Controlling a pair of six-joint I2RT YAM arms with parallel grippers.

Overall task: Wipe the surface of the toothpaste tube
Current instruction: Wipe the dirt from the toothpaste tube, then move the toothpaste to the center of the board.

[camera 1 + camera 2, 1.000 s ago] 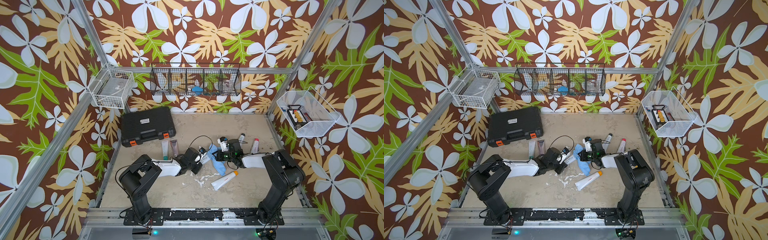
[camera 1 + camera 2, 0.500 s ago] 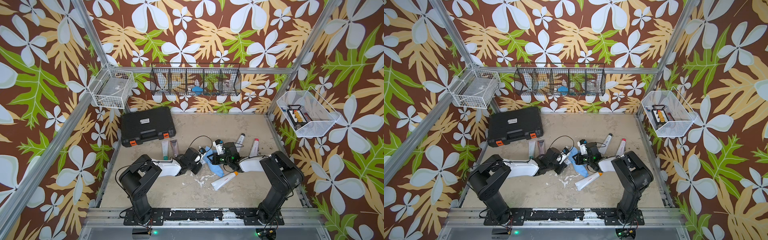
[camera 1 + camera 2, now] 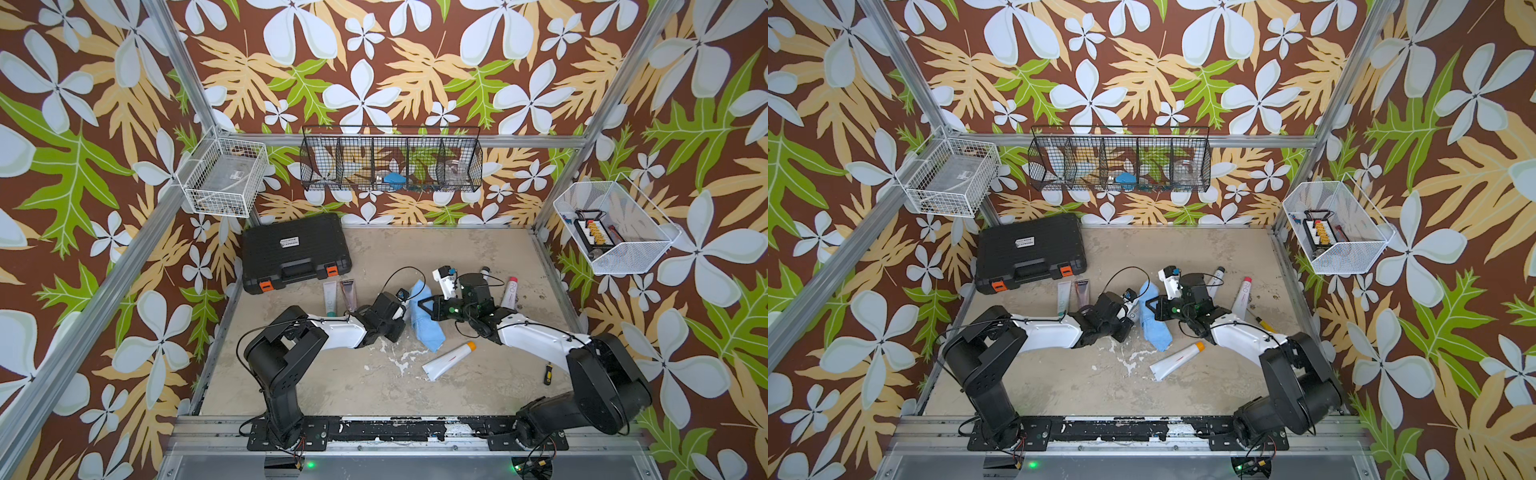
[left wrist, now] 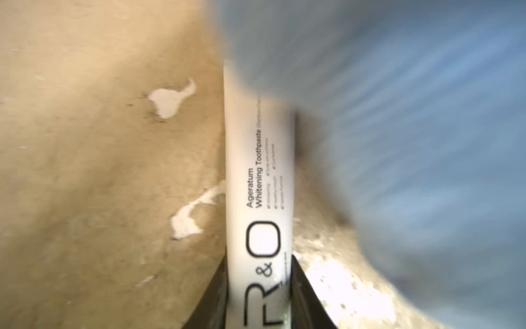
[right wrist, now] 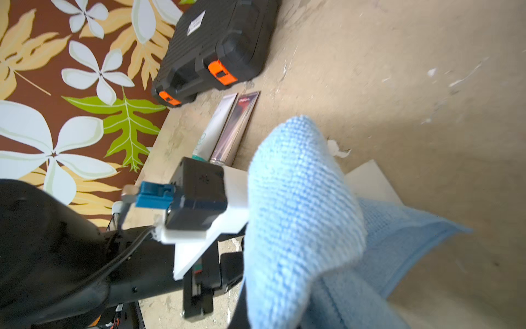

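a: where's the tube we're cleaning?
b: the white plastic toothpaste tube (image 4: 257, 171) with black lettering is in the left gripper (image 4: 259, 257), jaws clamped on its sides at the near end. it's low over the worn sandy tabletop (image 3: 415, 249), about mid-table. i can't tell if it touches. its far end is under the blue microfibre cloth (image 5: 299, 213).
a: and the cloth?
b: the right gripper (image 3: 424, 306) has its jaws pressed together on a fold. the rest drapes over the tube and trails onto the table.
a: how will the tube handle?
b: light, soft-walled and glossy, i'd say, so hard pinching may dent it or let it slide. holding the lettered end and wiping the free length looks sensible.
a: room to move?
b: tight. the two wrists are very close together. a white tube with an orange cap (image 3: 449, 360) lies just beside the cloth's trailing corner. a pale mint tube (image 3: 330, 297) and a dark mauve tube (image 3: 349, 295) lie just beside the left wrist, toward the back. the black hard-shell case with orange latches (image 3: 295, 253) sits further back. the open stretch is toward the front rail.
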